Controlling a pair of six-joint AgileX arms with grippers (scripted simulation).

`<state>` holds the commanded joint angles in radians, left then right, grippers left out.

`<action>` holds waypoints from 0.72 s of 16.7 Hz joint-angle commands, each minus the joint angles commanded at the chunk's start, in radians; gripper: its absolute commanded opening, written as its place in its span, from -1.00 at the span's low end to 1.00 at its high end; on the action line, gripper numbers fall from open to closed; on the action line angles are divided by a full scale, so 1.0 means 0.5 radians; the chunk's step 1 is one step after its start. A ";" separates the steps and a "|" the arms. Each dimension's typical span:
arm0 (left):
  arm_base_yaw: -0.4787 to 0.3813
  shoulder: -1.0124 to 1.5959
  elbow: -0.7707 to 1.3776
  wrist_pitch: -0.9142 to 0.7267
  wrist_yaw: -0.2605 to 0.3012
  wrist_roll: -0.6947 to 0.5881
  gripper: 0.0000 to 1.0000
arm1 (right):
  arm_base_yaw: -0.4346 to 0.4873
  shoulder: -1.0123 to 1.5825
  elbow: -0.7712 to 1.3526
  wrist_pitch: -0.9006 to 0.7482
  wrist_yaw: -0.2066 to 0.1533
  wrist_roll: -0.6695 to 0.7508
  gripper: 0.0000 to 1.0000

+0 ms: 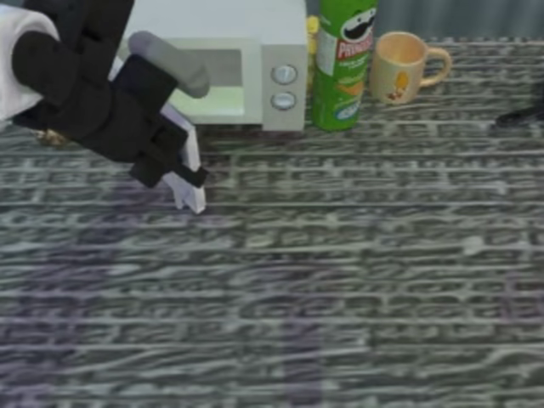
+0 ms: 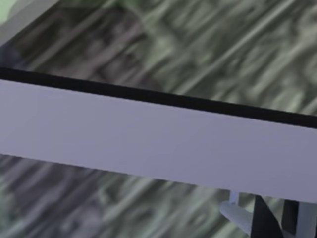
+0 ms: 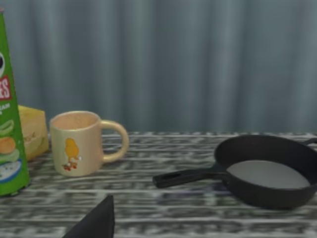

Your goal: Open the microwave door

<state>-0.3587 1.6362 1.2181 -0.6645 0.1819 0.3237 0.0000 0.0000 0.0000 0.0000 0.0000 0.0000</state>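
**Desk:** What does the overhead camera give us?

**Photographer:** The microwave [image 1: 223, 59] stands at the back left of the table [image 1: 340, 280] with its pale green inside showing. The door [image 1: 189, 166] is swung out toward the front, seen edge-on as a thin white panel. The left gripper [image 1: 180, 166] sits right at that panel's outer end, black fingers against it. The two silver knobs [image 1: 284, 87] lie beyond the jaws, toward the right.

**Desk:** Are the jaws clamped on the door?

**Photographer:** They look closed around its edge from above, though the arm hides much of the contact. The left wrist camera adds only a broad pale band, the door [image 2: 148, 144] up close with a dark strip along one side, and a bit of finger [image 2: 262, 218] at the corner.

**Desk:** And the right arm?

**Photographer:** Out of view from above; I cannot tell how its fingers stand. Its wrist camera shows what the top view crops: a black frying pan [image 3: 267, 171], plus the cream mug [image 3: 79, 144], the green chip can [image 3: 7, 114] and a yellow block [image 3: 34, 131] behind it. Overhead, the chip can [image 1: 344, 59] and mug [image 1: 401, 66] stand right of the microwave.
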 joint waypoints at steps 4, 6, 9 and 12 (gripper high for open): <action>0.069 -0.045 -0.034 -0.028 0.084 0.163 -1.00 | 0.000 0.000 0.000 0.000 0.000 0.000 1.00; 0.076 -0.052 -0.035 -0.028 0.092 0.173 -1.00 | 0.000 0.000 0.000 0.000 0.000 0.000 1.00; 0.076 -0.052 -0.035 -0.028 0.092 0.173 -1.00 | 0.000 0.000 0.000 0.000 0.000 0.000 1.00; 0.076 -0.052 -0.035 -0.028 0.092 0.173 -1.00 | 0.000 0.000 0.000 0.000 0.000 0.000 1.00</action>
<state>-0.3207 1.6101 1.2006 -0.6782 0.2282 0.4104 0.0000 0.0000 0.0000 0.0000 0.0000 0.0000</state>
